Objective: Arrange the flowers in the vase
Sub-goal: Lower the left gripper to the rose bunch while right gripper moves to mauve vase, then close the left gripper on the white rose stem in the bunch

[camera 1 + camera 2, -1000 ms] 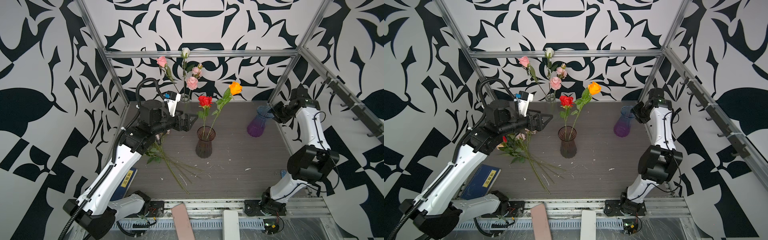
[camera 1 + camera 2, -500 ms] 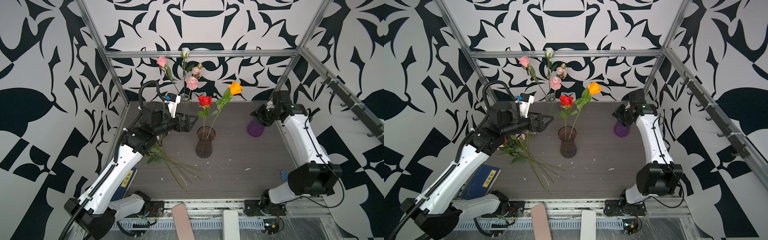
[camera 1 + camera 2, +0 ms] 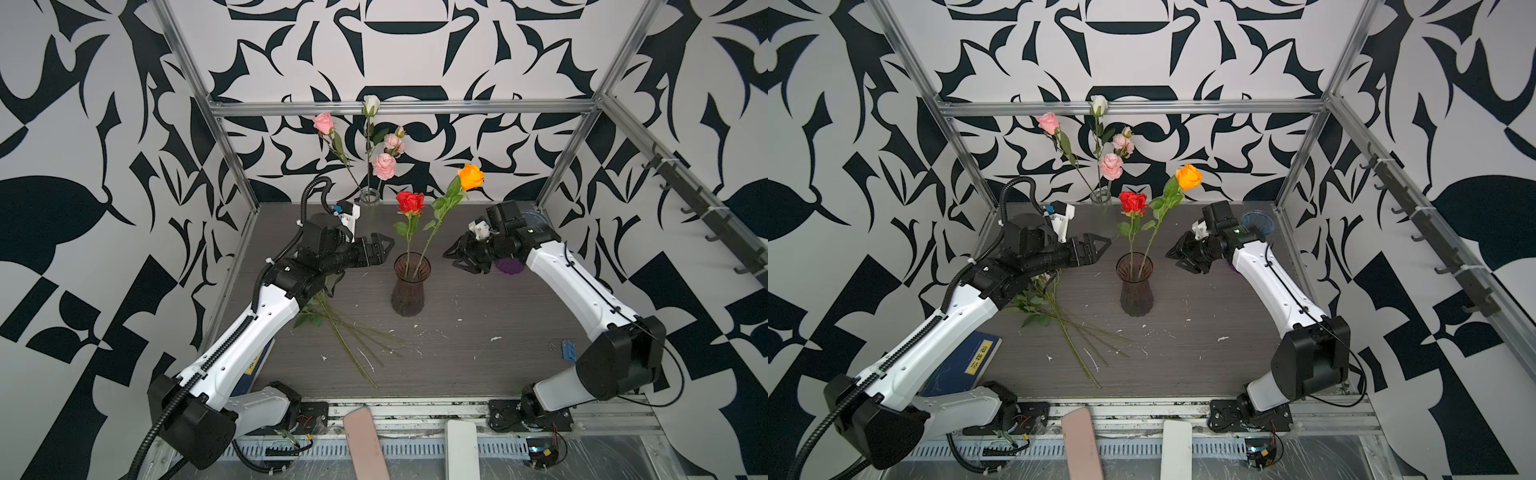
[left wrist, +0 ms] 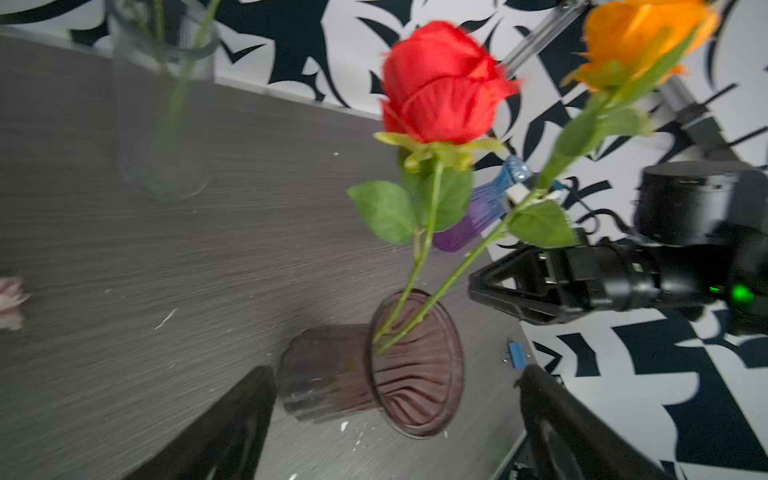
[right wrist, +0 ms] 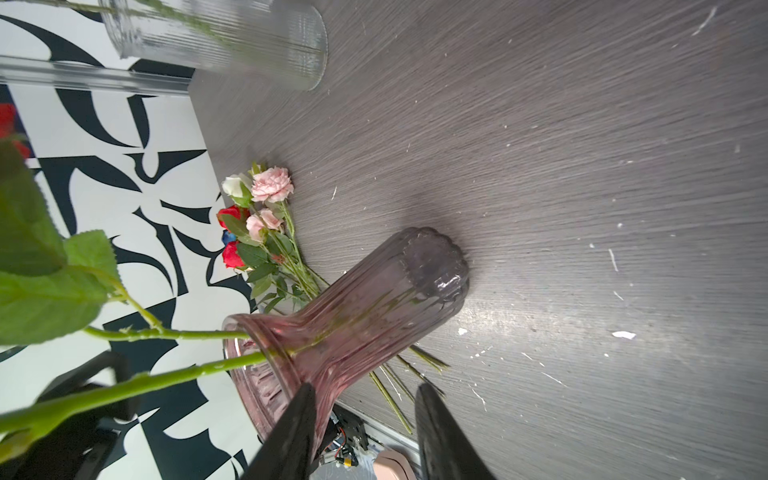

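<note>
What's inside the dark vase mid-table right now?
Two stems: the red rose and orange rose, both leaning in the dark vase. The tinted ribbed glass blurs their lower ends; nothing else shows inside.

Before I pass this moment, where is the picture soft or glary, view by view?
Left wrist view: motion-smeared, the red rose and orange rose have soft edges. Right wrist view: the near leaf is out of focus, and a glare patch sits on the table beside the vase. Both top views: sharp, evenly lit.

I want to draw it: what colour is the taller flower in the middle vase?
The flower is orange, clearest in a top view.
</note>
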`<state>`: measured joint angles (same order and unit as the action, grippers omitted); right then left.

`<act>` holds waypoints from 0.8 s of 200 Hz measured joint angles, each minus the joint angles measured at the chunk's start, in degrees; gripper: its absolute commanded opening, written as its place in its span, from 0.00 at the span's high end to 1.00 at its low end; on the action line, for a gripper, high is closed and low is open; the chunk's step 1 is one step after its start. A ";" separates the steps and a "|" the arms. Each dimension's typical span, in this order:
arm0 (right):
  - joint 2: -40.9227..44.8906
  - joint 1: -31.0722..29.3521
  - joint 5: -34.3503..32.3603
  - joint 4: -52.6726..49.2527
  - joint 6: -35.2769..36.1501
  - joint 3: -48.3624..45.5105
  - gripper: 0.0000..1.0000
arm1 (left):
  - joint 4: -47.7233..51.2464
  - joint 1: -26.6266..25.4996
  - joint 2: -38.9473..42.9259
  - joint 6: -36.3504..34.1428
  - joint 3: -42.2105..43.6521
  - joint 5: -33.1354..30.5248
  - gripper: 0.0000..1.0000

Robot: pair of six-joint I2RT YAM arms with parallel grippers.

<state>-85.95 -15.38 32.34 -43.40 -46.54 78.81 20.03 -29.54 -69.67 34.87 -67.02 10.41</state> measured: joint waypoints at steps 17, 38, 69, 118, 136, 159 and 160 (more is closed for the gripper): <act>0.00 0.09 1.20 1.25 0.04 -1.33 0.57 | 1.73 2.43 -0.04 4.26 2.47 -1.40 0.16; -0.02 0.17 2.60 2.23 0.13 -2.64 0.58 | 3.91 6.08 0.11 8.83 7.82 -2.73 0.24; -0.02 0.17 3.96 3.72 0.17 -4.28 0.58 | 9.75 8.70 -0.37 12.17 13.55 -6.75 0.30; 1.27 2.05 3.80 5.79 0.28 -8.61 0.58 | 13.99 10.97 -15.15 6.34 9.66 -11.15 0.32; 3.21 3.65 3.50 6.58 -0.07 -11.21 0.58 | 14.97 11.63 -19.67 3.52 8.22 -12.68 0.33; 4.31 5.46 3.43 6.71 -0.02 -11.85 0.58 | 16.02 12.17 -23.80 1.11 6.16 -13.62 0.34; 4.35 5.57 3.43 6.73 -0.02 -11.85 0.58 | 16.02 12.20 -24.00 1.03 6.03 -13.66 0.34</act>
<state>-81.60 -9.80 35.77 -36.67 -46.57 66.96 36.05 -17.34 -93.67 35.90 -60.99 -3.25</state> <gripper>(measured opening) 0.420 0.667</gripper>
